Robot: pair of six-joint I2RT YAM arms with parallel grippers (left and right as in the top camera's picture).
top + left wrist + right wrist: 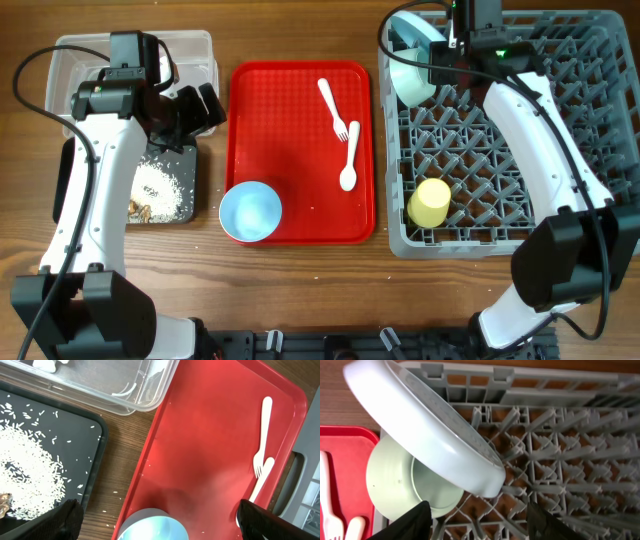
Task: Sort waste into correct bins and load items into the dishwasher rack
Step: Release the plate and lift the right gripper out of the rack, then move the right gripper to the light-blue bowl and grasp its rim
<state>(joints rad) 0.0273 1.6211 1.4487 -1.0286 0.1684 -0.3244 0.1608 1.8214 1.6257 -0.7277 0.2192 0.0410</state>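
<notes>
My left gripper [157, 522] is open and empty near the left edge of the red tray, beyond the pale blue bowl [250, 211] [152, 526]. A white fork [333, 108] [262, 435] and spoon [349, 158] lie on the tray. My right gripper [477, 522] is open at the far-left corner of the grey dishwasher rack [560, 130] [570, 445]. The pale blue plate [425, 430] leans on edge there, apart from the fingers, over the pale green bowl [395, 480] [412, 80]. A yellow cup [431, 202] lies in the rack. Rice and brown scraps [155, 190] [30, 475] lie in the black tray [95, 455].
The red tray [290, 140] [200, 445] lies mid-table. The clear tub [195, 55] [100, 390] stands at the far left, partly behind my left arm. Loose rice grains lie on the wood between the black tray and the red tray.
</notes>
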